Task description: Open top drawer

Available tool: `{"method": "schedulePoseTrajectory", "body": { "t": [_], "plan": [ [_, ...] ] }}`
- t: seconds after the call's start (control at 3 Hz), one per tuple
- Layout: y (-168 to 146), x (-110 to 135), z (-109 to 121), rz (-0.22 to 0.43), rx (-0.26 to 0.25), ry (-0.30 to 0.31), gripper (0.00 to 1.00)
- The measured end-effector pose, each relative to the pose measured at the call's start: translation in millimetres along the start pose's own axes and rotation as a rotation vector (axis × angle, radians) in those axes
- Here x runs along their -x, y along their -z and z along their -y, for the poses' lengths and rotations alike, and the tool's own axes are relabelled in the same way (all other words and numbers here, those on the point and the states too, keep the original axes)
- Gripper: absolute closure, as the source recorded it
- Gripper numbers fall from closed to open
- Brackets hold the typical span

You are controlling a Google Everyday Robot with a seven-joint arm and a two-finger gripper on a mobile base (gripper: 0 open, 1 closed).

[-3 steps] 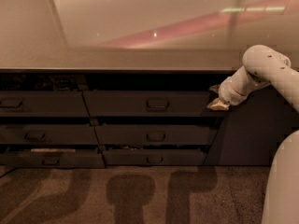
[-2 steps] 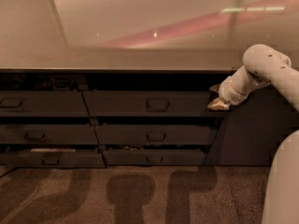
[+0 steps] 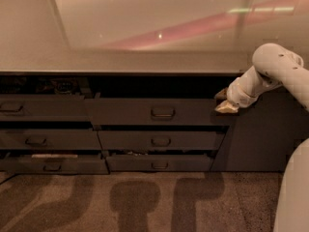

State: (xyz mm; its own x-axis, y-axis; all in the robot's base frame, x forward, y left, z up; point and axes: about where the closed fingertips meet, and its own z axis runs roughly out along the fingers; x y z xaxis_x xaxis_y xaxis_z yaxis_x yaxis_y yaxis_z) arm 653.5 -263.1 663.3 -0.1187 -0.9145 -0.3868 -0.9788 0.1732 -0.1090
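The top drawer [image 3: 145, 112] is the widest dark grey front in the middle column, just under the counter, with a small bar handle [image 3: 162, 113] at its centre. It stands pulled out a little, with a dark gap above its front edge. My gripper [image 3: 225, 102] is at the right end of that drawer front, at its top corner, touching or very close to it. My white arm [image 3: 273, 69] reaches in from the right. The drawer's inside is hidden in shadow.
Two shorter-fronted drawers [image 3: 161, 140] [image 3: 159, 163] sit below it, both slightly out. Left-column drawers [image 3: 29, 108] also stand ajar, with items in the top one. The counter top [image 3: 120, 62] overhangs. A plain dark cabinet panel [image 3: 263, 134] is at the right. The carpet floor [image 3: 145, 202] lies in front.
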Motion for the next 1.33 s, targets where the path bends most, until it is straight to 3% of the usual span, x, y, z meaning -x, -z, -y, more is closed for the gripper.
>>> {"method": "schedulePoseTrajectory", "body": {
  "t": [1.0, 1.33],
  "plan": [
    [16, 7, 2, 0.000, 0.000, 0.000, 1.00],
    [12, 6, -15, 0.031, 0.012, 0.040, 1.00]
  ]
}}
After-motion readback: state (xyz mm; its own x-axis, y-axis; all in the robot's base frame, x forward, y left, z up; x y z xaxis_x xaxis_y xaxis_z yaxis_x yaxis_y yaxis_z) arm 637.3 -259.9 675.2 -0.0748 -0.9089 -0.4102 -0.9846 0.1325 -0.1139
